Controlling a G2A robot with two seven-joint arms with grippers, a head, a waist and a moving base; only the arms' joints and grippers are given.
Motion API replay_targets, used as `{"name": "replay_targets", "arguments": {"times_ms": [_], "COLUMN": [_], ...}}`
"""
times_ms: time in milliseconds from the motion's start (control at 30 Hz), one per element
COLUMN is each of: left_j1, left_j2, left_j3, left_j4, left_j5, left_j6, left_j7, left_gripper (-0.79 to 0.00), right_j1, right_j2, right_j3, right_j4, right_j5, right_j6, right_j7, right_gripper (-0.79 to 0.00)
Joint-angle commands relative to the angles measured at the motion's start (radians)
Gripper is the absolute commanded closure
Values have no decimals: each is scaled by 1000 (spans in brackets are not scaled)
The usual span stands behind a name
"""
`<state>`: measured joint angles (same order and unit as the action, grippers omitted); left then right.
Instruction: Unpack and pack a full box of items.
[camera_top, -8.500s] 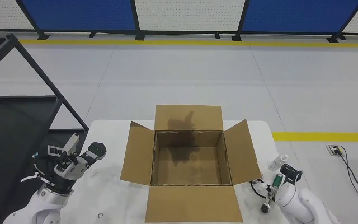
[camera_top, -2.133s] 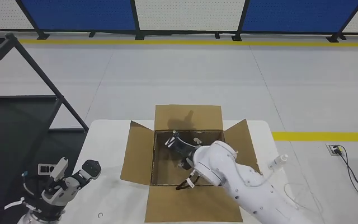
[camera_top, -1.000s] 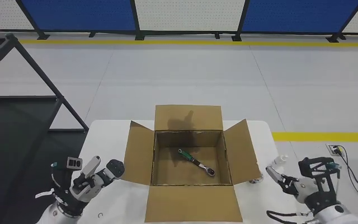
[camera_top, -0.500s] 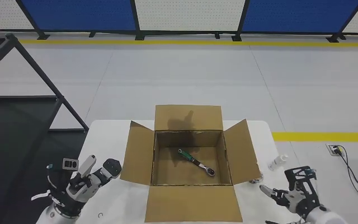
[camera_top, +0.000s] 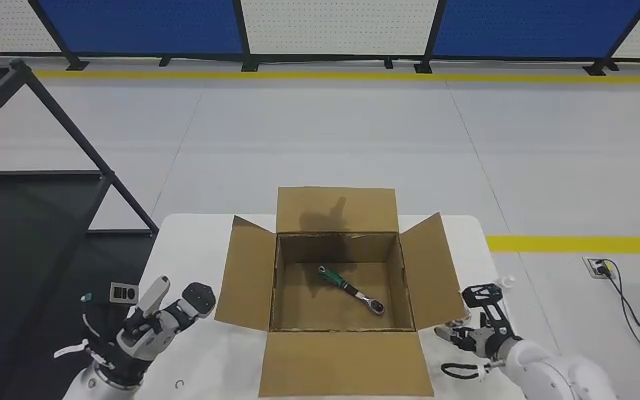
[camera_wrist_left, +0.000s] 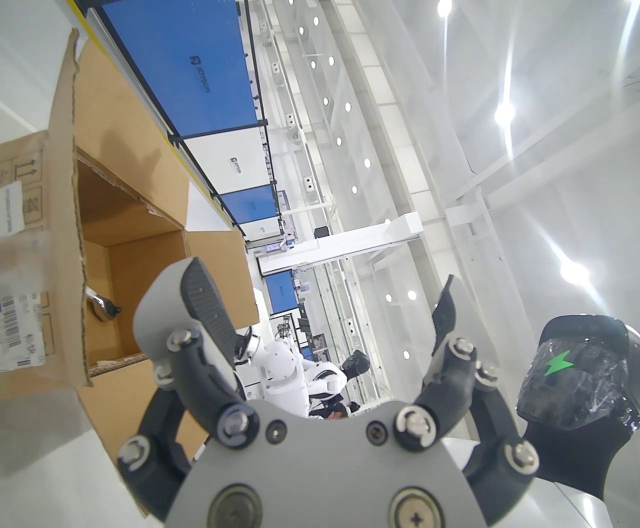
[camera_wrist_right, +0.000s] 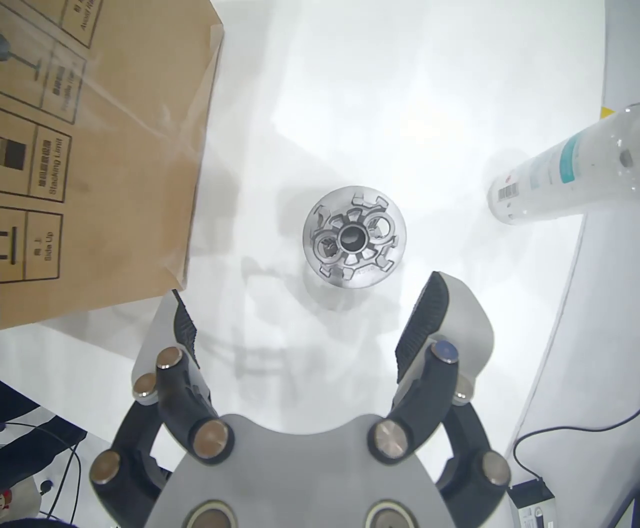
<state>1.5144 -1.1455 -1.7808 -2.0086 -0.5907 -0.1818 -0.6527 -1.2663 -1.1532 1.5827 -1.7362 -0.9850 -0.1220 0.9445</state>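
Nearby: bottle (camera_wrist_right: 560, 175), box flap (camera_wrist_right: 95, 150) flank metal hub (camera_wrist_right: 354, 243).

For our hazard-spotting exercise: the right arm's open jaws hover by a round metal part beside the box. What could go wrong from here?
The round silver slotted metal part may slip on the smooth white table if gripped off-centre. A jaw might catch the brown cardboard box close beside. The clear plastic bottle near the table's edge could be knocked off.
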Motion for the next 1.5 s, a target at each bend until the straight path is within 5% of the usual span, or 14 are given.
{"name": "replay_targets", "arguments": {"times_ms": [0, 533, 567, 600, 667, 700, 1033, 1467], "left_j1": [0, -1, -1, -1, 0, 0, -6, -32], "left_j2": [0, 2, 2, 2, 2, 2, 3, 5], "left_j3": [0, 1, 1, 0, -1, -2, 2, 23], "left_j4": [0, -6, -6, -6, -7, -7, -4, 6], "left_j5": [0, 8, 8, 8, 8, 7, 8, 10], "left_j6": [0, 2, 1, 2, 3, 3, 6, 17], "left_j7": [0, 10, 10, 13, 14, 15, 17, 8], "left_gripper": [-785, -785, -785, -785, -785, -785, -785, -785], "right_j1": [16, 120, 126, 132, 142, 145, 88, -134], "right_j2": [1, 1, 1, 1, 1, 2, 13, 26], "right_j3": [-7, -67, -71, -75, -79, -80, -30, 190], "right_j4": [25, 183, 190, 196, 206, 210, 127, -373], "right_j5": [-5, 2, 2, 2, 2, 4, 10, 28], "right_j6": [2, 9, 7, 7, 8, 9, 26, 197], "right_j7": [-7, -53, -54, -54, -54, -54, -82, -98], "right_gripper": [-785, -785, -714, -385, -169, 0, 0, 0]}}
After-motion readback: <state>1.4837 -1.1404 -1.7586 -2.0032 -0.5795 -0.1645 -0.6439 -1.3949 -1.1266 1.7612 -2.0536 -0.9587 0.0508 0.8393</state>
